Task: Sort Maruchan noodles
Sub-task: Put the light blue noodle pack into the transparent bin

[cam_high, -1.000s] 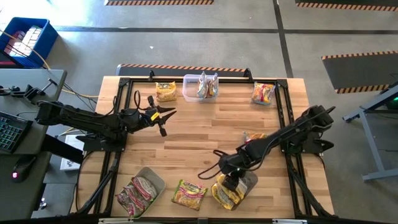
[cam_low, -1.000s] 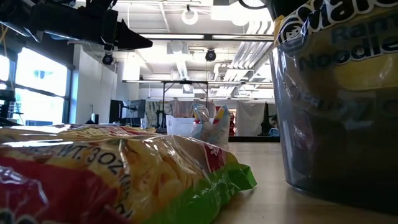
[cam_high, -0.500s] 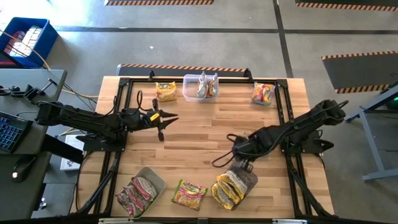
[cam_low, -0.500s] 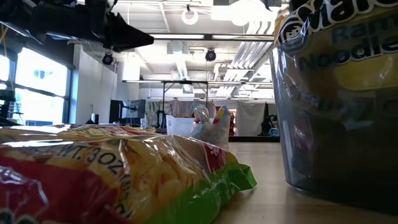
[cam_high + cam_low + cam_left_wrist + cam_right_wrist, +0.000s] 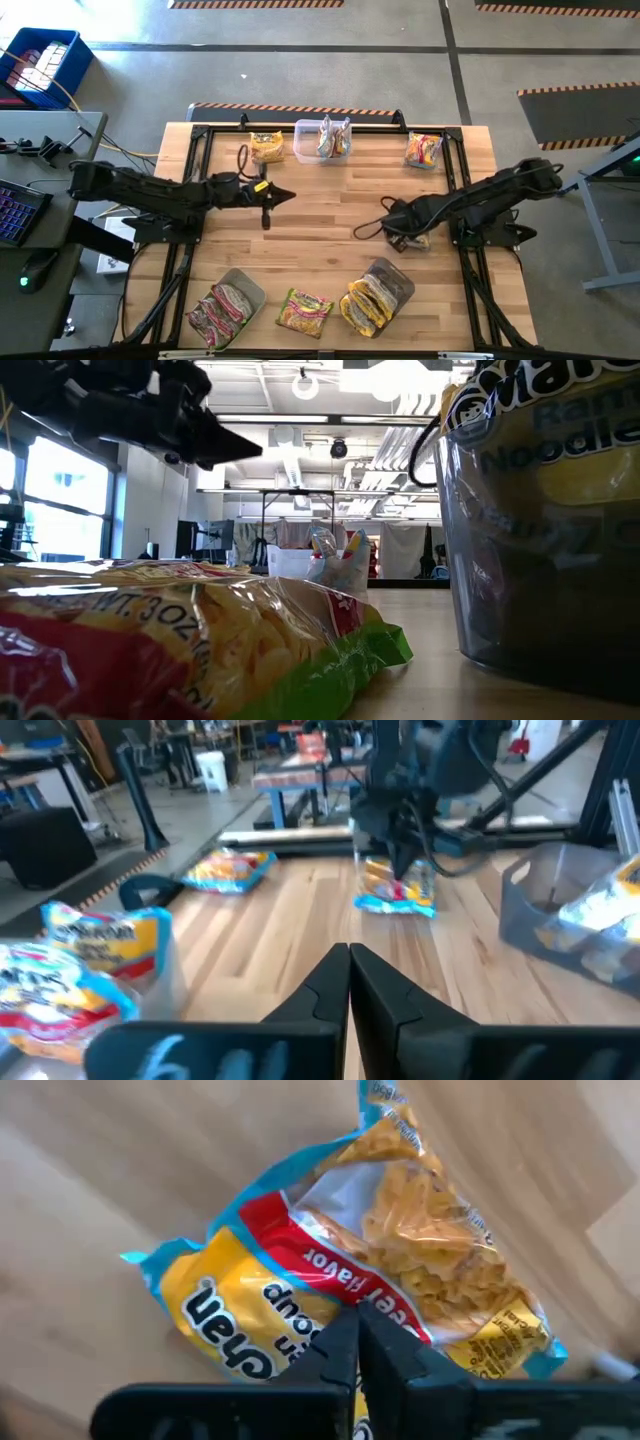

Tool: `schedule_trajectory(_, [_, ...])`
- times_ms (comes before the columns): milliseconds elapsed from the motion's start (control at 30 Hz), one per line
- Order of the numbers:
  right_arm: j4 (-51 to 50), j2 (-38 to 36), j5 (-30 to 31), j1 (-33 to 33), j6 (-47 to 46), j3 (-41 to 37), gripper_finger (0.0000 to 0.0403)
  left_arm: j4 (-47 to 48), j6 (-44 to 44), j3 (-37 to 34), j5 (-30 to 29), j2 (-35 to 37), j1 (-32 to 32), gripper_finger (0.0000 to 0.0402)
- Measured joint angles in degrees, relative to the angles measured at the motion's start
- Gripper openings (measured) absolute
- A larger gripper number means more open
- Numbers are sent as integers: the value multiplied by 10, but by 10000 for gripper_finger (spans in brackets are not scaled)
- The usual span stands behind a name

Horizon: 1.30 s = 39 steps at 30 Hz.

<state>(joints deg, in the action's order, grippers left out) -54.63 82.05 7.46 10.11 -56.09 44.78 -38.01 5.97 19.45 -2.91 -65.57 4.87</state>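
Maruchan noodles [image 5: 340,1270] are lying flat on the counter [image 5: 320,215], right under the right end effector [image 5: 357,1342], which is clenched tight above the packet, not grasping it. The left end effector [image 5: 349,982] is clenched too, hanging over bare wood. Pinching with fingers closed might just push the slippery packet away. Behind the wooden counter is a big bright workshop.

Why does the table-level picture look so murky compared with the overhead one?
Low view: the near noodle packet and clear tub crowd the lens, soft and dark against bright ceiling lights. High view: evenly lit. Left wrist view: blurred.
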Motion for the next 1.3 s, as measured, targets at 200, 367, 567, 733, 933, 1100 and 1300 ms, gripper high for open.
schedule_trajectory(200, [151,-1,44,-43,115,-21,1,-10,-13,45,12,-86,8,2])
schedule_trajectory(367, [351,8,7,-72,291,-20,0,-9,-15,82,12,-151,8,17])
schedule_trajectory(567, [488,45,-125,-98,434,-16,0,0,-34,121,12,-236,8,46])
schedule_trajectory(733, [441,31,-139,-96,472,15,0,29,-29,157,12,-304,9,80])
schedule_trajectory(933, [396,-8,-89,-79,486,21,0,125,17,229,33,-361,20,125])
schedule_trajectory(1100, [390,-15,-68,-68,486,21,0,210,54,297,56,-396,23,163])
schedule_trajectory(1300, [390,-13,-64,-63,484,21,0,270,103,357,84,-434,24,189])
